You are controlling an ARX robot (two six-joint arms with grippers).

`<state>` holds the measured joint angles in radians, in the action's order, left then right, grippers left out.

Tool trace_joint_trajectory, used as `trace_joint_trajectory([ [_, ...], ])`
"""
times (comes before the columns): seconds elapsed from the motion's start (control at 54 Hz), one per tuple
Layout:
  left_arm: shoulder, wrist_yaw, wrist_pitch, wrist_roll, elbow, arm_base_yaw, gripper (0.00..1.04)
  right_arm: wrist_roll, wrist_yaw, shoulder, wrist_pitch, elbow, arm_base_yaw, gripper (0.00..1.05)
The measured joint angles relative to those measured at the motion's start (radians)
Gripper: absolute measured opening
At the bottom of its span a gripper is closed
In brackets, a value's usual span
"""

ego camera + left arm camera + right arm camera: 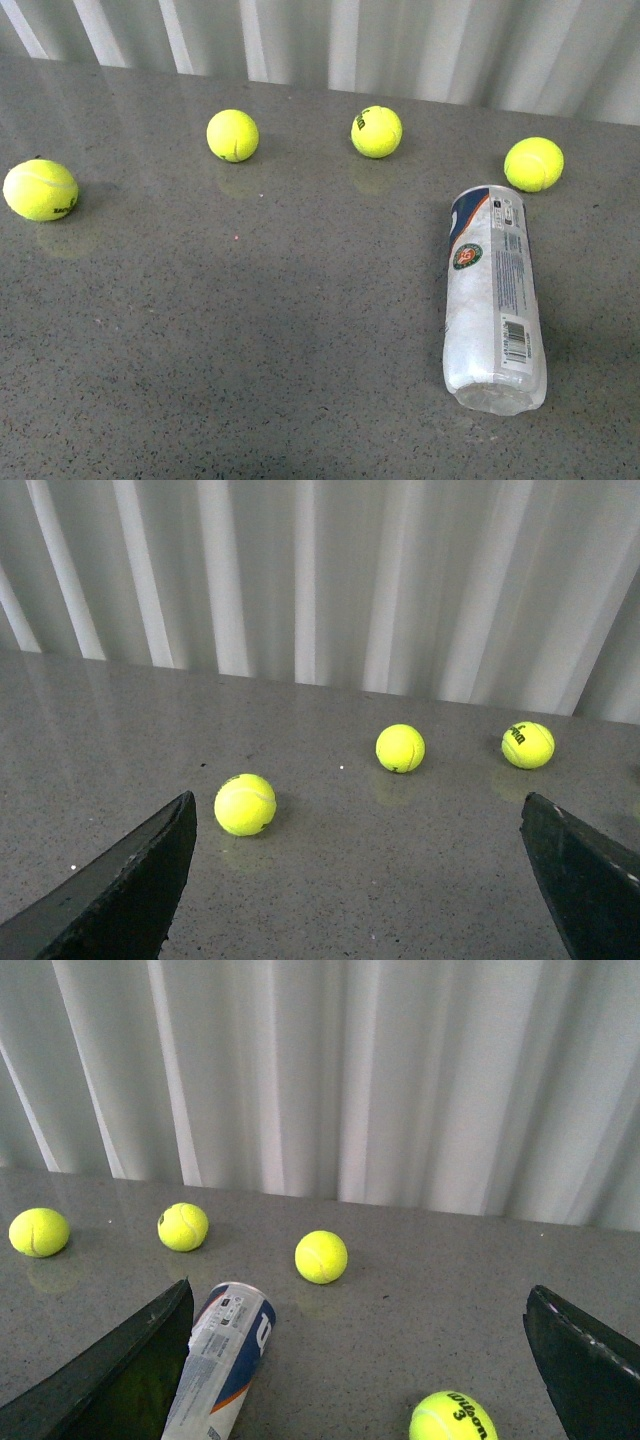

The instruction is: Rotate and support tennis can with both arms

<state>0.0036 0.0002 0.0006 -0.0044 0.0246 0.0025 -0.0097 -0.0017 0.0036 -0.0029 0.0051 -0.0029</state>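
**Tennis can lying flat, both hands empty: task not yet begun**

Progress. Nothing of the task shows as done. The tennis can [495,298] lies on its side on the desk [250,330], and neither of my arms appears in the front view. My left hand [357,820] has its fingers spread wide with nothing between them, and it faces three of the balls, not the can. My right hand [360,1300] is likewise spread wide and empty. The can shows just past one of its fingers [120,1370], and I see no contact. I judge that everything remains to do: approaching the can, taking it from two sides, turning it, and steadying it with the second arm.

Position. The can sits to my right on the desk, its long axis running roughly away from me. The right-most tennis ball [533,164] lies near its far end but apart from it. Three more balls [232,135] are spread well to the left.

Appearance. The can is a tall clear tube with a crinkled, dented wall. Its label is white, with a navy field and an orange stripe at the far end, a round emblem below them, and a barcode towards the near end. I see no ball inside, so I judge it light and easily squeezed.
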Motion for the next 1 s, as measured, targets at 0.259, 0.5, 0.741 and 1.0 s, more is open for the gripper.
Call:
trace_joint_trajectory([
  [0.259,0.0,0.0,0.0,0.0,0.0,0.0,0.98,0.0,0.0,0.0,0.0,0.0,0.0,0.97],
  [0.5,0.0,0.0,0.0,0.0,0.0,0.0,0.98,0.0,0.0,0.0,0.0,0.0,0.0,0.97],
  [0.741,0.0,0.0,0.0,0.0,0.0,0.0,0.98,0.0,0.0,0.0,0.0,0.0,0.0,0.97],
  [1.0,0.0,0.002,0.0,0.0,0.0,0.0,0.98,0.201,-0.092,0.25,-0.067,0.121,-0.023,0.97],
])
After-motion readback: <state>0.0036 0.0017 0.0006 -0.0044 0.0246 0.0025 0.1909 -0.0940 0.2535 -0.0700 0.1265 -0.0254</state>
